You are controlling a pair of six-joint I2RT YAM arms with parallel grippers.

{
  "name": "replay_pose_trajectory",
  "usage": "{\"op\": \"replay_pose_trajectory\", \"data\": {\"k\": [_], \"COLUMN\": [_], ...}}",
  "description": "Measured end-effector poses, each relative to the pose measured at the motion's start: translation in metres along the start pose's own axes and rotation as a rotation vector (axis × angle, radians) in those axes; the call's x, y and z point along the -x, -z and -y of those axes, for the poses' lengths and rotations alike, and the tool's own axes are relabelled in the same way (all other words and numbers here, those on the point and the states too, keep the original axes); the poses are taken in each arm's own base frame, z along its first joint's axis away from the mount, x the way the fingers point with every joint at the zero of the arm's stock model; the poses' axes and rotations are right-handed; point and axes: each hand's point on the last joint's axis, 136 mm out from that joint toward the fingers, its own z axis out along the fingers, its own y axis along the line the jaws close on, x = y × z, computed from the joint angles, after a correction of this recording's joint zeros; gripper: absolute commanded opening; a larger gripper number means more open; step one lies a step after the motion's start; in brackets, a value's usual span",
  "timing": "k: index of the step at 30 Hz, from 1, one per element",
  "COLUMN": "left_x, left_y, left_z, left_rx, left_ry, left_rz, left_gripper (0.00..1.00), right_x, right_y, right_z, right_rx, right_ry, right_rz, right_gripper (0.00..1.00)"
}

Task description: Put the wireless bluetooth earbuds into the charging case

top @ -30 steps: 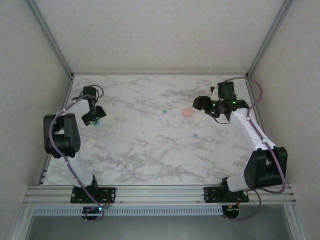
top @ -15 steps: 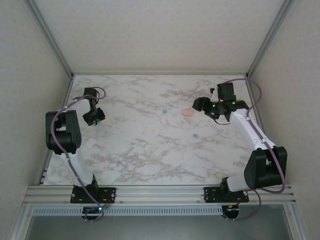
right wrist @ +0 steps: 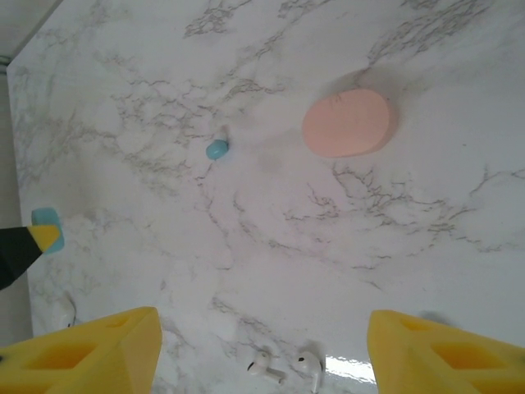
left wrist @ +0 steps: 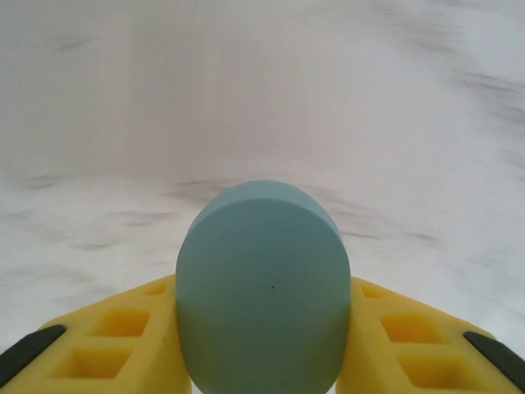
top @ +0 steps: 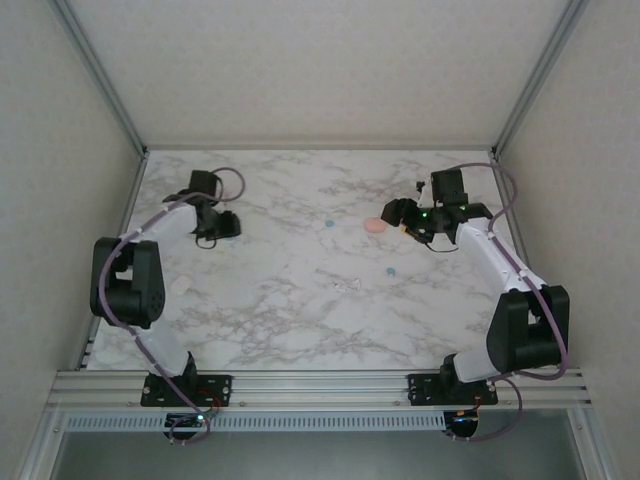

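— Teal case (left wrist: 262, 287): is that what the left claw (top: 224, 225) has?

— Yes. Its yellow fingers (left wrist: 123, 332) press against both flanks of the case, whose rounded face is turned toward the wrist camera. From above, that claw hangs over the far left of the marble worktop (top: 280, 330).

— And the right claw (right wrist: 264, 328)?

— Spread wide, with nothing between the jaws. It hangs over the far right of the worktop, just beside the pink case (right wrist: 349, 123), which lies flat and closed.

— Where are the earbuds?

— Loose on the worktop, none in a case. One teal bud (right wrist: 216, 148) lies left of the pink case, apart from it. A second teal bud (top: 391, 271) sits nearer the arm bases. The white buds (right wrist: 308, 367), two with short stems, lie side by side near the middle of the worktop, just left of that second teal one. In the right wrist view they show low down, between the yellow fingers.
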Motion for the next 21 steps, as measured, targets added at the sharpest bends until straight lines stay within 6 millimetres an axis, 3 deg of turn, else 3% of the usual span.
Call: {"op": "replay_pose_trajectory", "data": {"k": [2,5,8,12,16,21], "left_x": [-0.001,-0.005,-0.004,-0.01,-0.034,-0.063], "left_y": [0.011,0.034,0.063,0.1,0.129,0.149], "left_z": [0.044,0.094,0.126,0.158,0.186,0.205], "left_rx": [-0.091,-0.214,-0.334,-0.488,-0.625,-0.718], "left_ry": [-0.123,-0.263,-0.376,-0.561,-0.815,-1.032], "left_rz": [0.037,0.097,0.168,0.242,0.29,0.319], "left_gripper": [0.28,0.25,0.23,0.23,0.23,0.24], "right_x": [-0.001,-0.001,-0.004,-0.006,-0.006,-0.009], "right_y": [-0.002,-0.002,-0.002,0.002,0.008,0.019], "right_z": [-0.002,-0.007,-0.012,-0.023,-0.041,-0.064], "right_rx": [0.015,0.043,0.071,0.121,0.198,0.297], "right_ry": [-0.011,-0.015,-0.016,-0.013,-0.014,-0.013], "right_rz": [-0.008,-0.015,-0.032,-0.055,-0.077,-0.115], "right_gripper": [0.68,0.68,0.68,0.67,0.66,0.65]}}
